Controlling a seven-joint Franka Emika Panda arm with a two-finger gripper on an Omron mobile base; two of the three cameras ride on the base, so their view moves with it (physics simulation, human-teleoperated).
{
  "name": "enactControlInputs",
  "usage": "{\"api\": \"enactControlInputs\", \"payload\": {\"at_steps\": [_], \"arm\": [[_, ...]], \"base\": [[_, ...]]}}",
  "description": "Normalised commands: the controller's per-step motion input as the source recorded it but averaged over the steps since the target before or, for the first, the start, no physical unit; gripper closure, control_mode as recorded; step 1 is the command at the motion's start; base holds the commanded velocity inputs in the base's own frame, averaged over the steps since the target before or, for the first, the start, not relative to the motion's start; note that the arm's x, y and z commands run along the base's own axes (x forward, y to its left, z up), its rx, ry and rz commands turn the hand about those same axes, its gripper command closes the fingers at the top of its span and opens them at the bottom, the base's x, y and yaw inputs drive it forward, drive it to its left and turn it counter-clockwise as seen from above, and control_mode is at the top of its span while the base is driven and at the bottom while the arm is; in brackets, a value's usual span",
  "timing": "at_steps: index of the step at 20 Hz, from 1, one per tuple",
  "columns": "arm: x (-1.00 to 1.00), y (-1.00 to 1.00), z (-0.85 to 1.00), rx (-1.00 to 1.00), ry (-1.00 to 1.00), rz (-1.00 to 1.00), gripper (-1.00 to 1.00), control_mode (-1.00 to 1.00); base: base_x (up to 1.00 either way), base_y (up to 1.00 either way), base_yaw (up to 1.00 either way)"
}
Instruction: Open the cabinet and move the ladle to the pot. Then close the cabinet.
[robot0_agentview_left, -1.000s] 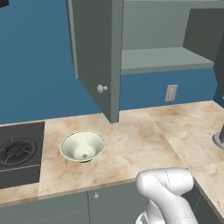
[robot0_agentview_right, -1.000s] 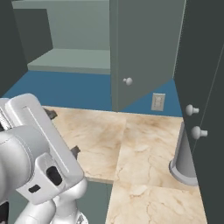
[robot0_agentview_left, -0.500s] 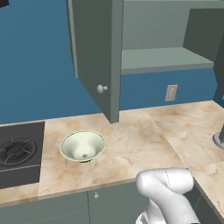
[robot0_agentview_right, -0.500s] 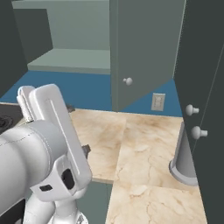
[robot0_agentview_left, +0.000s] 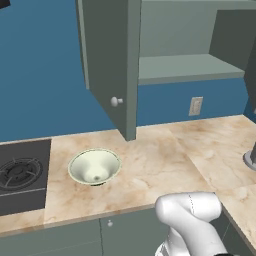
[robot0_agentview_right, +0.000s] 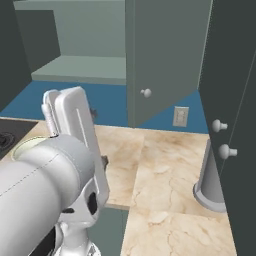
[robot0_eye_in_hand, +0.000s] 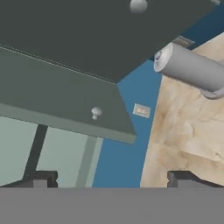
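The cabinet's left door (robot0_agentview_left: 107, 60) stands swung open over the counter, its small round knob (robot0_agentview_left: 115, 101) facing left. Behind it the cabinet shelf (robot0_agentview_left: 190, 67) is bare where I can see it. From the right side the right door (robot0_agentview_right: 160, 60) and its knob (robot0_agentview_right: 145, 93) hang in front of the shelf (robot0_agentview_right: 80, 67). In the hand view my gripper (robot0_eye_in_hand: 111, 179) is open, its two dark fingertips wide apart with nothing between them, looking at the tilted door (robot0_eye_in_hand: 65, 100) and its knob (robot0_eye_in_hand: 96, 112). The ladle is out of view.
A pale green pot (robot0_agentview_left: 95, 166) sits on the marble counter (robot0_agentview_left: 170, 155), left of the open door. A black stove burner (robot0_agentview_left: 20, 175) lies at the far left. A grey cylinder (robot0_agentview_right: 210, 180) stands at the right, below a dark cupboard with two knobs (robot0_agentview_right: 220, 125). A wall outlet (robot0_agentview_left: 196, 106) sits under the shelf.
In the right base view my white arm has swung up and now looms larger in the foreground. The gripper stays open. Door, pot and counter have not moved.
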Motion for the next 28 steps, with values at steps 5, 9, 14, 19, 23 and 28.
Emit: {"api": "enactControlInputs", "payload": {"at_steps": [5,9,14,19,23,28], "arm": [[0.36,0.0,0.01,0.16,-0.17,-0.02,-1.0,-1.0],[0.42,0.0,0.0,0.16,-0.16,-0.02,-1.0,-1.0],[0.41,-0.02,0.0,0.14,-0.1,0.0,-1.0,-1.0],[0.52,-0.01,0.0,0.06,-0.08,0.0,-1.0,-1.0],[0.44,-0.21,0.0,0.0,-0.02,0.0,-1.0,-1.0],[0.41,-0.15,0.0,0.0,0.0,0.0,-1.0,-1.0]], "base": [[0.0,0.0,0.0],[0.0,0.0,0.0],[0.0,0.0,0.0],[0.0,0.0,0.0],[0.0,0.0,0.0],[0.0,0.0,0.0]]}}
